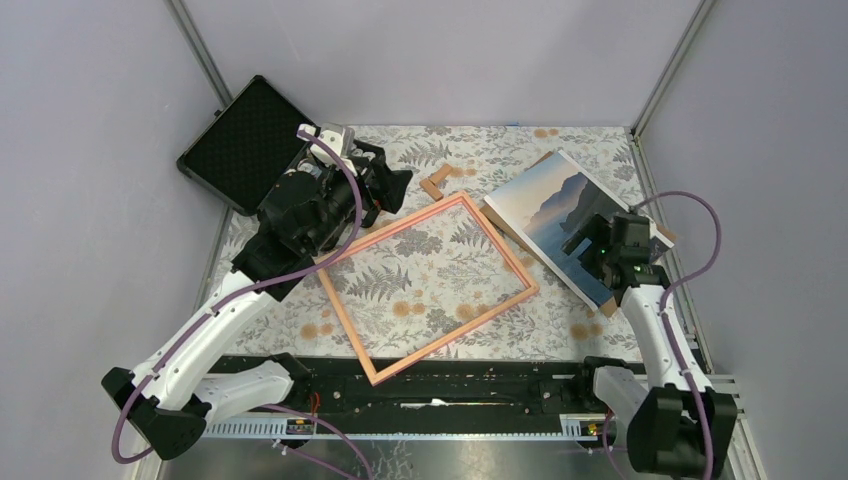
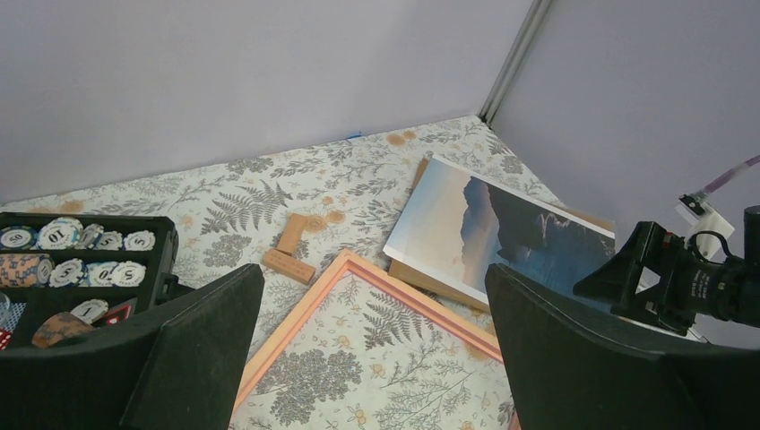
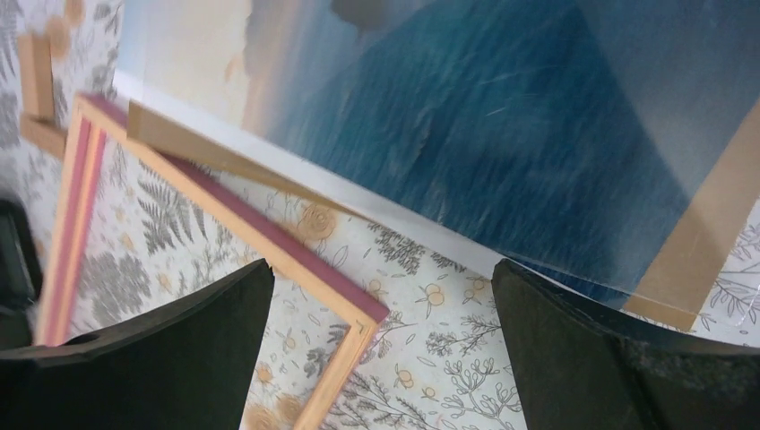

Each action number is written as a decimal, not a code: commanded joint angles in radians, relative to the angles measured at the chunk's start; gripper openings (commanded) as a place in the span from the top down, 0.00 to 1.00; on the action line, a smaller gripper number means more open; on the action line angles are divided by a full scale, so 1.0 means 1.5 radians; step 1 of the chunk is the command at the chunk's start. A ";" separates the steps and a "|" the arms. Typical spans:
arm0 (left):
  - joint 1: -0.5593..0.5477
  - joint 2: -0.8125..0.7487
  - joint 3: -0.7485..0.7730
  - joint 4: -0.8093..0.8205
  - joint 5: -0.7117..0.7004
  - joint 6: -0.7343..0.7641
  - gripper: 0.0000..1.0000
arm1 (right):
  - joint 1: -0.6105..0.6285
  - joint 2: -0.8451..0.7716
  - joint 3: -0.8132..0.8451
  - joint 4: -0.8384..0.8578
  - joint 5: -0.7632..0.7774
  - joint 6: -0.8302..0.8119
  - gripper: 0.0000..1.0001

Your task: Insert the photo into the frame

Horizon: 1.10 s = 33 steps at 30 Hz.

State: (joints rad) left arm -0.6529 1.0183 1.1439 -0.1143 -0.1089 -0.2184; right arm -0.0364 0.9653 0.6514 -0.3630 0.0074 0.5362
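Observation:
The frame point(image 1: 500, 243) of pinkish-orange wood lies flat and empty on the patterned cloth at the middle, turned like a diamond. It also shows in the left wrist view point(image 2: 296, 313) and the right wrist view point(image 3: 269, 235). The photo point(image 1: 545, 205) of blue mountains lies face up to the frame's right, on a brown board point(image 1: 608, 303). Its left edge reaches the frame's upper right rail. My left gripper point(image 1: 385, 185) is open and empty above the frame's far left rail point(image 2: 372, 278). My right gripper point(image 1: 592, 240) is open and empty above the photo's near edge point(image 3: 381, 269).
Two small wooden blocks point(image 1: 436, 182) lie just beyond the frame's far corner. An open black case point(image 1: 245, 140) with poker chips point(image 2: 81, 255) stands at the back left. Grey walls close in the back and sides.

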 commanded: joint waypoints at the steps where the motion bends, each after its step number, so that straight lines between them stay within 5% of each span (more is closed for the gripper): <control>1: 0.001 -0.003 0.029 0.022 0.014 -0.018 0.01 | -0.085 0.014 -0.010 0.031 -0.082 0.073 0.00; 11: -0.011 -0.007 0.027 0.023 0.026 -0.032 0.01 | -0.347 0.000 -0.045 -0.025 0.039 0.110 0.00; 16: -0.015 0.000 0.029 0.024 0.048 -0.046 0.01 | -0.445 0.043 -0.046 0.018 -0.002 0.063 0.00; 33: -0.027 0.032 0.026 0.022 0.037 -0.041 0.01 | -0.475 0.177 -0.071 0.183 -0.073 0.049 0.00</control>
State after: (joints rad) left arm -0.6891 1.0626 1.1458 -0.1146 -0.0490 -0.2813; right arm -0.7425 1.2224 0.5686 -0.1726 -0.0742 0.6254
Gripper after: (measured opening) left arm 0.988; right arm 0.995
